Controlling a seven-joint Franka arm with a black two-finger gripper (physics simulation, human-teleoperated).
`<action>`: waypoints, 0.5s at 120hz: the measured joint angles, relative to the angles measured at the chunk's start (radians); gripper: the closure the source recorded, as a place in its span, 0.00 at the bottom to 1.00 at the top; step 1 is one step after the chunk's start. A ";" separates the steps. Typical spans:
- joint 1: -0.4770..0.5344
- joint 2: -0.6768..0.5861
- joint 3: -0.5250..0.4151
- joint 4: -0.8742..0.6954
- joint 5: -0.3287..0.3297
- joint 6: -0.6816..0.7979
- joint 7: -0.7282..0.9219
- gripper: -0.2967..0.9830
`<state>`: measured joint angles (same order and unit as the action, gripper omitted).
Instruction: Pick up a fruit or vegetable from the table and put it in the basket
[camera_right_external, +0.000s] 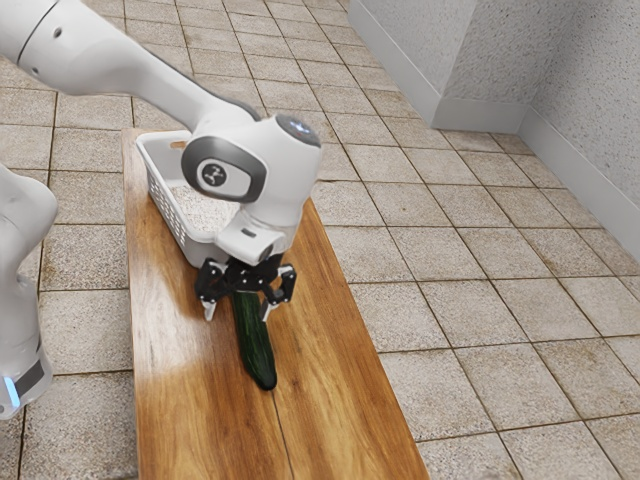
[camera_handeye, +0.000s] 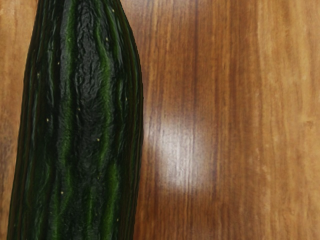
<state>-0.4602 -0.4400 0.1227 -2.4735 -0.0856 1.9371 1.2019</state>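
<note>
In the exterior view my gripper (camera_right_external: 238, 312) is low over the table, its two fingers apart, one on each side of the cucumber's upper part. The dark green cucumber (camera_right_external: 256, 352) lies lengthwise on the wood, its near end reaching out from under the hand and its far end hidden beneath it. The wrist view has the cucumber (camera_handeye: 82, 120) large and close under the hand. Directly behind the gripper stands the white basket (camera_right_external: 172, 205), partly covered by the arm.
The narrow wooden table (camera_right_external: 335, 400) runs from the basket toward the exterior view's lower edge. Beyond its sides is a tiled floor (camera_right_external: 480, 350), with a grey wall farther back at the exterior view's right.
</note>
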 joint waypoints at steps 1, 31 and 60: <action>0.000 0.000 0.000 -0.001 0.000 0.001 0.000 0.23; 0.001 -0.001 0.000 -0.013 0.000 0.014 -0.012 0.23; 0.002 0.000 0.000 -0.015 0.000 0.023 -0.019 0.23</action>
<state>-0.4587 -0.4402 0.1229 -2.4883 -0.0859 1.9598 1.1833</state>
